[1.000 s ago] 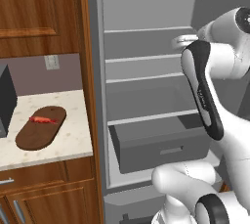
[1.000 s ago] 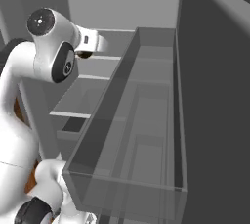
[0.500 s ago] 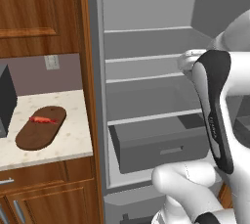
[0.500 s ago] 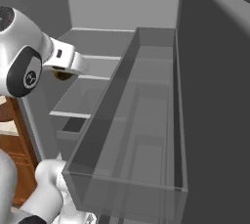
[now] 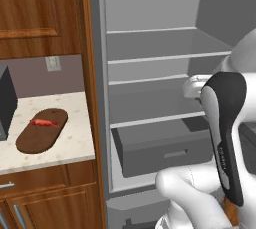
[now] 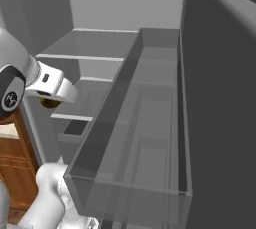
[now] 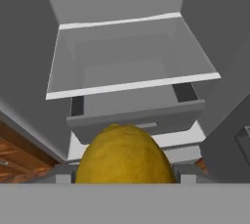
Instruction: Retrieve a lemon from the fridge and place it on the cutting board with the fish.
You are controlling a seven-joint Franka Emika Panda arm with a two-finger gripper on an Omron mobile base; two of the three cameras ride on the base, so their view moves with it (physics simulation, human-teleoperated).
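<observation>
Fingers [image 7: 124,181] grip the lemon [image 7: 124,154], hand facing the open fridge [image 7: 132,71].

The lemon [image 7: 124,154] has a matt, faintly dimpled yellow skin. At its 12 o'clock the fridge [image 5: 150,73] shows smooth matt grey shelves, perhaps plastic. The cutting board [image 5: 42,130] looks like dark, dull wood on a pale speckled stone-like counter [image 5: 75,140]; the cabinets [image 5: 40,18] are satin brown wood.

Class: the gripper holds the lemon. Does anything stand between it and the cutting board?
Yes. The fridge's left wall and the wooden panel beside it stand between the lemon and the cutting board. The board has bare space beside the fish.
</observation>
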